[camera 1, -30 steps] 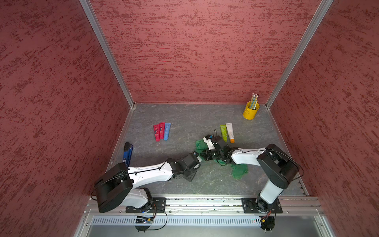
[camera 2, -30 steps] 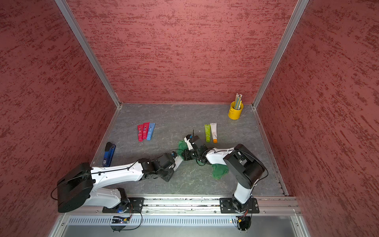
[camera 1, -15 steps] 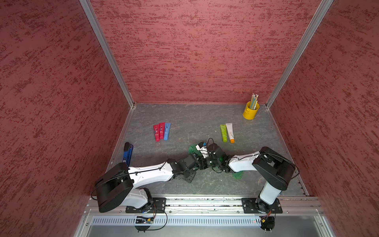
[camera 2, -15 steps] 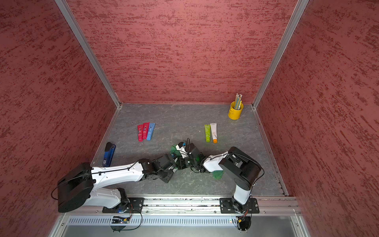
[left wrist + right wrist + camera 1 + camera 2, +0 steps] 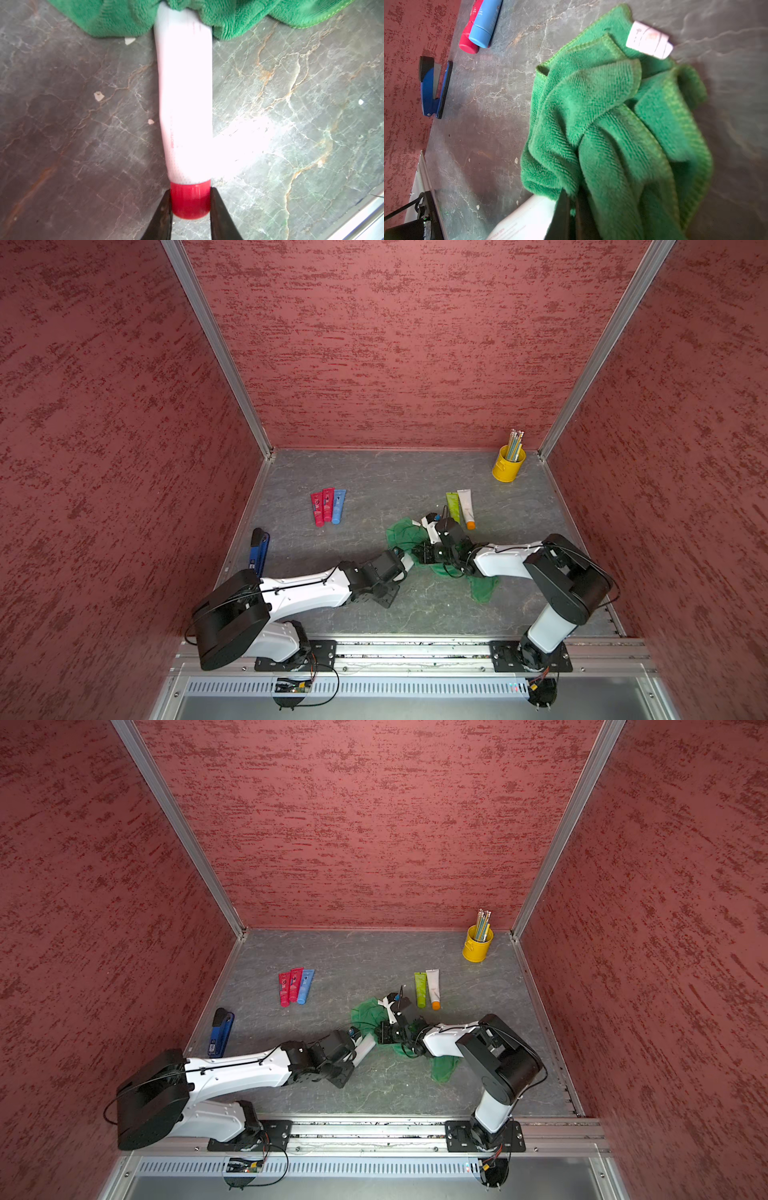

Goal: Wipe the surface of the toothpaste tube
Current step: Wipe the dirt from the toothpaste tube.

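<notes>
Left claw (image 5: 190, 199) pinches the tube (image 5: 185, 93) by its red cap (image 5: 190, 205), likely so the white body is free for wiping. Right claw (image 5: 571, 209) is clamped on a bunched green cloth (image 5: 602, 124), which covers the tube's far end, presumably to rub along it. In both top views the tube sits just below frame centre, between the two arms, low over the grey tabletop (image 5: 395, 1094); whether they touch is unclear.

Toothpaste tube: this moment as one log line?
left claw: holds toothpaste tube by red cap | right claw: shut on green cloth | cloth: over tube's far end | stage: wiping
</notes>
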`<state>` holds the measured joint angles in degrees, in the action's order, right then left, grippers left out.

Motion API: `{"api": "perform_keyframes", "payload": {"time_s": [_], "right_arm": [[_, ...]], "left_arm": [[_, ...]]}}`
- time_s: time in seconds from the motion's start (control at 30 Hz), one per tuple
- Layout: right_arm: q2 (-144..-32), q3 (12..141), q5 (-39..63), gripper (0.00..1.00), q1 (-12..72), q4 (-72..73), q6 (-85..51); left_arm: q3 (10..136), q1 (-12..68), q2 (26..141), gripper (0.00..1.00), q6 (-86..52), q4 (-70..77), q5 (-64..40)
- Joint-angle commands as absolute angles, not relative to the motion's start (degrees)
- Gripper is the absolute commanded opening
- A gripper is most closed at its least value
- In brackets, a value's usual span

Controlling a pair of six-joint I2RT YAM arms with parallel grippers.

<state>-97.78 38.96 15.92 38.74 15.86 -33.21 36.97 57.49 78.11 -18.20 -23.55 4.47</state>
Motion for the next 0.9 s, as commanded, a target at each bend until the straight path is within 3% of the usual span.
{"api": "perform_keyframes", "payload": {"time_s": [0.0,0.23,0.4,0.77,0.87], "right_arm": [[-100.0,37.8,18.3,0.0,40.8,15.2,-34.1],[-102.8,35.8,28.5,0.0,50.3,24.0,-40.8],[-103.6,34.3,29.5,0.0,52.5,27.7,-43.0],[-98.0,39.6,12.0,0.0,39.6,8.5,-31.2],[-99.6,42.3,11.8,0.0,38.7,7.6,-30.5]], "left_arm": [[37.1,57.4,77.9,0.02,-17.7,-22.3,4.7],[37.4,57.2,78.3,0.02,-17.7,-22.4,4.6],[37.2,57.2,77.8,0.02,-17.7,-22.4,4.8],[36.5,57.2,76.5,0.01,-17.8,-22.3,4.9],[36.6,57.2,76.7,0.01,-17.8,-22.3,4.9]]}}
